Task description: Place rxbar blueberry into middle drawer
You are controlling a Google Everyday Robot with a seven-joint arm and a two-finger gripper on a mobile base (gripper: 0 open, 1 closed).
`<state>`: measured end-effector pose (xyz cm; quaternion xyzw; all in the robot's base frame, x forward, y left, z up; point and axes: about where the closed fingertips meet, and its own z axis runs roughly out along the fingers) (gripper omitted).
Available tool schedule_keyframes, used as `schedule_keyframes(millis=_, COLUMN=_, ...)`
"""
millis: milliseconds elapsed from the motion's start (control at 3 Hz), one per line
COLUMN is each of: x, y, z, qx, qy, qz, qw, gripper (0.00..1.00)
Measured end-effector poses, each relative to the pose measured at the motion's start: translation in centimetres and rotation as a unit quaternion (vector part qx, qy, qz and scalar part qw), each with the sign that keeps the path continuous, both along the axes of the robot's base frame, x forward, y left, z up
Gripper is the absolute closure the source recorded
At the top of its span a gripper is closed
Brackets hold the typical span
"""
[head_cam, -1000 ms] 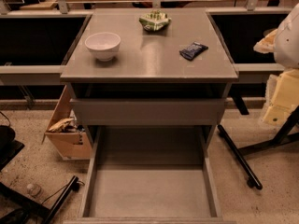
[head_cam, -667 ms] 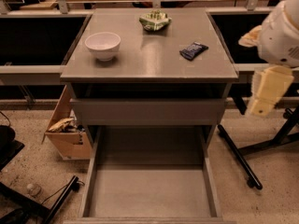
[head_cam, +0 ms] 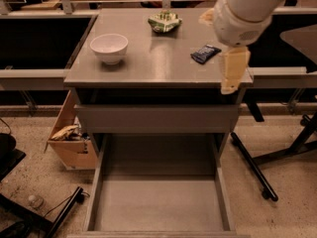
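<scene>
Three things on grey tabletop (head_cam: 158, 63): bowl (head_cam: 109, 47), snack bag (head_cam: 164, 22), rxbar blueberry (head_cam: 205, 53); gripper (head_cam: 232, 76) over its right edge, jaws' state unclear.

The middle drawer (head_cam: 158, 207) lies open, unobstructed; pincer (head_cam: 234, 73) hangs just beside rxbar blueberry (head_cam: 205, 53).

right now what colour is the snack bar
Dark navy bar, camera view; gripper hangs beside it.

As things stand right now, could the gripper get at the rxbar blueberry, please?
Probably yes: the gripper hangs just beside the rxbar blueberry, over the right edge of the countertop, and nothing lies between them; the white bowl and snack bag sit well away.
</scene>
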<state>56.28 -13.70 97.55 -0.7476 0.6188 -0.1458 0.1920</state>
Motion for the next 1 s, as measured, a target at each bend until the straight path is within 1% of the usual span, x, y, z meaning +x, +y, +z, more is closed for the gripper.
schedule_keyframes(millis=333, x=3.44, y=1.97, z=-0.62, qx=-0.057, qy=-0.016, qz=0.02, qw=0.998, gripper=0.0)
schedule_keyframes(millis=667, x=3.67, y=1.93, z=-0.4, qx=-0.066, qy=-0.023, qz=0.021, qw=0.9973, gripper=0.0)
schedule_keyframes(millis=1000, x=3.91, y=1.86, z=-0.44, qx=-0.071, qy=-0.024, qz=0.022, qw=0.9969, gripper=0.0)
